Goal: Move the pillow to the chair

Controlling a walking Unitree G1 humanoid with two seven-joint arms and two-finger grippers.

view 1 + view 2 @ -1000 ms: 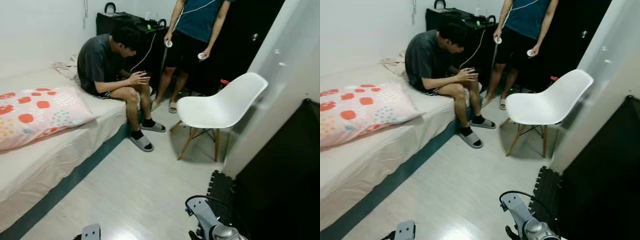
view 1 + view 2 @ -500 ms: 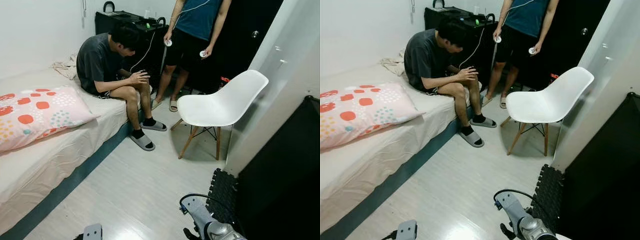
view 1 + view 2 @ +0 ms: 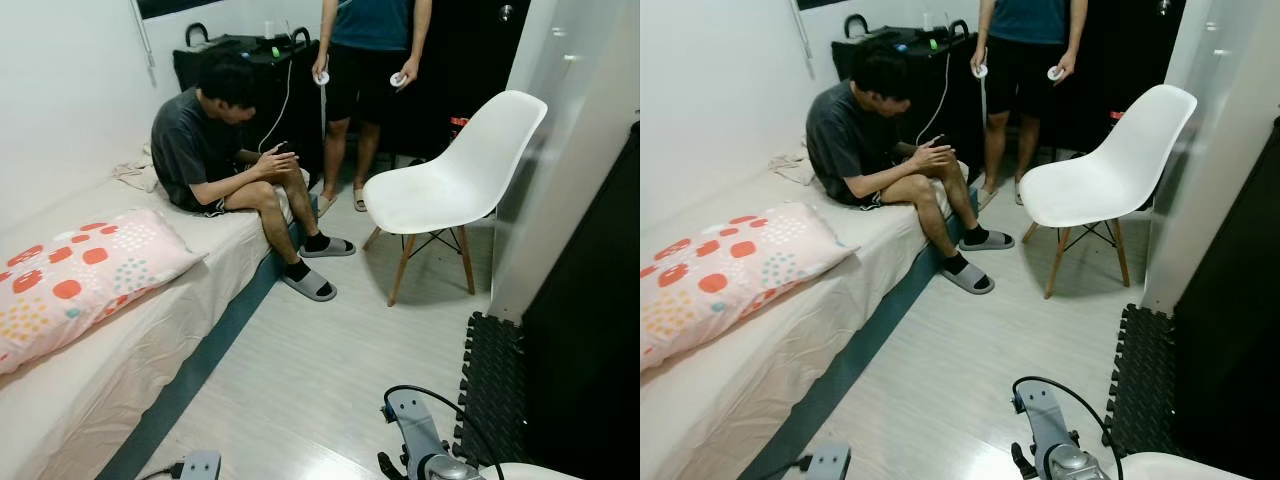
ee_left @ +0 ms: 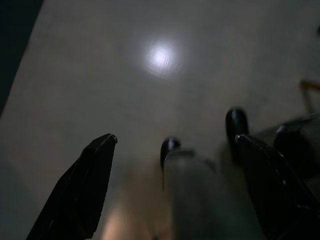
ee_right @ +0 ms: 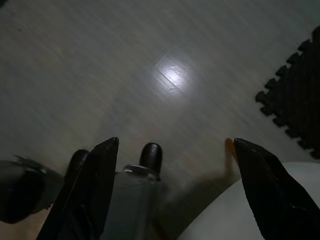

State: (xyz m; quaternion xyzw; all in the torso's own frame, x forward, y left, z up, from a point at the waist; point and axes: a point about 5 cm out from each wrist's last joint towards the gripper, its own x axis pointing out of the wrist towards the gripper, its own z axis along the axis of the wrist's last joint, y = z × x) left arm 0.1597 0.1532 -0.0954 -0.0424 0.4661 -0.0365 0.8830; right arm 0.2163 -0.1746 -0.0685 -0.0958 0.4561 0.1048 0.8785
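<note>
- Pillow (image 3: 75,285): pink with red and dotted patches, lying flat on the bed (image 3: 120,400) at left of the head view, untouched.
- Chair (image 3: 450,180): white shell seat on wooden legs, upper right of frame, well apart from the pillow, seat bare.
- I see one person sitting on the bed edge (image 3: 215,155) just past the pillow, and another standing (image 3: 365,60) at top centre, beside the chair.
- Left gripper (image 4: 175,145): hangs low over the pale floor (image 3: 970,350), fingers spread wide, holding nothing.
- Right gripper (image 5: 175,145): also down over the floor, jaws apart, empty; black foam mat (image 5: 295,100) near it.
</note>
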